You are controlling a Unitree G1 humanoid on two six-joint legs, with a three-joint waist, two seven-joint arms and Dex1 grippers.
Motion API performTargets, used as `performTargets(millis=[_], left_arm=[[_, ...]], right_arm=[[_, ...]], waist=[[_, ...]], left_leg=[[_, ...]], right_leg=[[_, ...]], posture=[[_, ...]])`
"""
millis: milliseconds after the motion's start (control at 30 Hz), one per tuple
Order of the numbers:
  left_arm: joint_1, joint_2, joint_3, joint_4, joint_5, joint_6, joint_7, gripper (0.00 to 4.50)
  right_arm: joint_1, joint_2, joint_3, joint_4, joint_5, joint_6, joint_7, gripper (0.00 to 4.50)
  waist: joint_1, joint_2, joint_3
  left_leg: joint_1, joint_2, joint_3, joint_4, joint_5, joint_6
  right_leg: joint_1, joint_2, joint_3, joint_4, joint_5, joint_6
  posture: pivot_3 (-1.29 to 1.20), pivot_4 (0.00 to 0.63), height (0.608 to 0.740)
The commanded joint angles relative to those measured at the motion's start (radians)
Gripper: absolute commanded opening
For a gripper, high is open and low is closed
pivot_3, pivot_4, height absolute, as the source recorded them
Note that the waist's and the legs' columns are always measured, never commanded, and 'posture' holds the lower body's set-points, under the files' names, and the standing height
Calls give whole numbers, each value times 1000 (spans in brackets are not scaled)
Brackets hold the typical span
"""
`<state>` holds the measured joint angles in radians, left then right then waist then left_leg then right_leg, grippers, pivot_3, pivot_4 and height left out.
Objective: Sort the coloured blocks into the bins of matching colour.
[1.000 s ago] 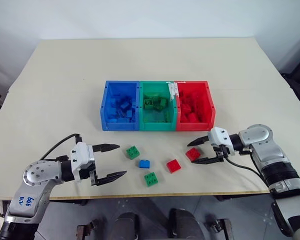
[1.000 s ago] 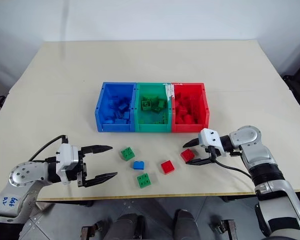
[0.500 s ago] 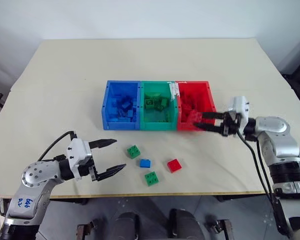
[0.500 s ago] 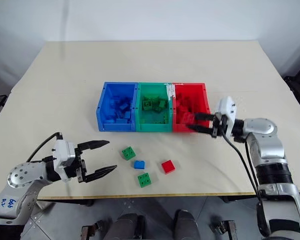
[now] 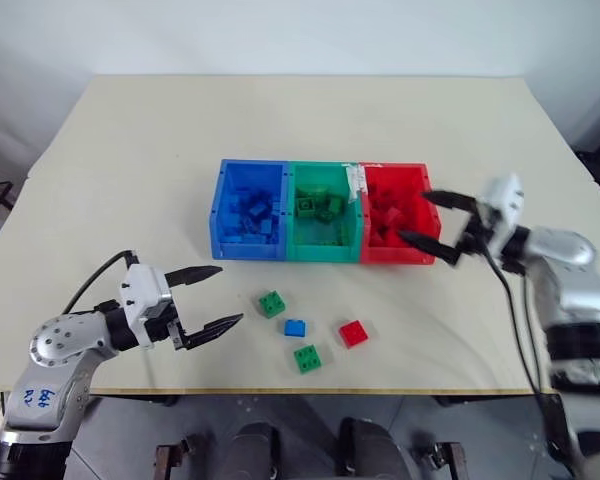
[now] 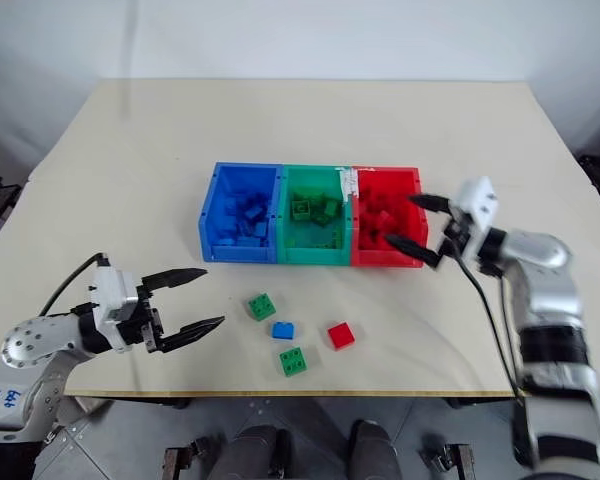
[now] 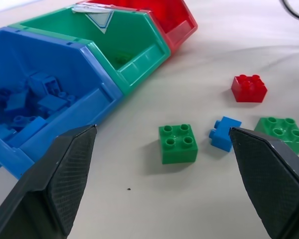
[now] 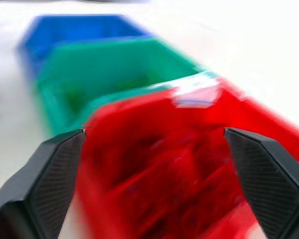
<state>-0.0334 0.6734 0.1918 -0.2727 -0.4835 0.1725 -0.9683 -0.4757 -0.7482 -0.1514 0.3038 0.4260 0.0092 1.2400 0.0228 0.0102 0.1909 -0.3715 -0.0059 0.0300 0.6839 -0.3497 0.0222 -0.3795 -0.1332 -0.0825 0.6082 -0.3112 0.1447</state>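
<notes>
Right tool (image 5: 436, 226) spread, empty, at red plastic bin (image 5: 417, 252) | left tool (image 5: 210, 297) spread | risk: you nudge 4 loose studded bricks (image 5: 304, 330) together.

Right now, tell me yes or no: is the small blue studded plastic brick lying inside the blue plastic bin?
No, the small blue studded brick lies on the table, in front of the bins.

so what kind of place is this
Probably a lab or test room set up for robot practice: a plain beige table against a bare white wall, holding joined bins and loose toy blocks.
</notes>
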Motion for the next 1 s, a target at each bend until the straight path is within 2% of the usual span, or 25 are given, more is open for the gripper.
performTargets(millis=[33, 133, 267, 400, 600, 767, 867, 1000], left_arm=[[-42, 9, -37, 24, 13, -35, -51, 4500], [-74, 14, -76, 49, 38, -62, -91, 4500], [-94, 21, -108, 74, 50, -84, -136, 4500], [-68, 47, -86, 57, 1, -16, -153, 4500], [45, 64, -17, 19, 11, -57, -136, 4500], [163, 58, 52, -42, 12, -59, -92, 4500], [195, 54, 64, -66, 15, -61, -73, 4500], [209, 47, 67, -83, 13, -64, -55, 4500]], right_arm=[[161, -104, -84, -116, 37, -17, 106, 4481], [260, -169, -107, -114, 17, -74, 168, 4481], [266, -168, -72, -87, 3, -127, 210, 4481], [201, -115, 70, -166, -13, -74, 252, 4481], [46, 16, 345, -186, -146, -30, 280, 4481], [-24, 114, 463, -152, -216, -5, 253, 4481], [-42, 138, 474, -124, -238, -35, 243, 3902], [-49, 127, 450, -98, -234, -97, 260, 2605]], waist=[[2, 0, 0], [-1, 0, 0], [-25, 0, 0], [-38, 0, 0], [-46, 0, 0], [-41, 0, 0], [-31, 0, 0], [-25, 0, 0]], left_leg=[[1, 0, 1, 0, 0, 0], [3, 0, 4, 0, 0, 0], [7, 2, 7, 0, 0, 0], [10, 4, 8, 0, 1, -1], [9, 3, 6, 0, 0, -1], [5, 2, 3, 0, 0, -1], [3, 1, 0, 0, 0, -1], [3, 1, 0, 0, 0, -1]], right_leg=[[1, 0, 0, 0, 0, 0], [3, 0, 0, -1, 0, 1], [3, 1, 3, 0, 1, 1], [3, 2, 4, 3, 1, 1], [3, 0, 4, 2, 1, 1], [1, -2, 2, 1, 1, 0], [1, -3, 1, 0, 1, 0], [1, -2, -1, 0, 1, 0]], posture=[[0, 150, 740], [0, 150, 740], [0, 150, 740], [0, 150, 740], [0, 150, 740], [0, 150, 740], [0, 150, 740], [0, 150, 740]])
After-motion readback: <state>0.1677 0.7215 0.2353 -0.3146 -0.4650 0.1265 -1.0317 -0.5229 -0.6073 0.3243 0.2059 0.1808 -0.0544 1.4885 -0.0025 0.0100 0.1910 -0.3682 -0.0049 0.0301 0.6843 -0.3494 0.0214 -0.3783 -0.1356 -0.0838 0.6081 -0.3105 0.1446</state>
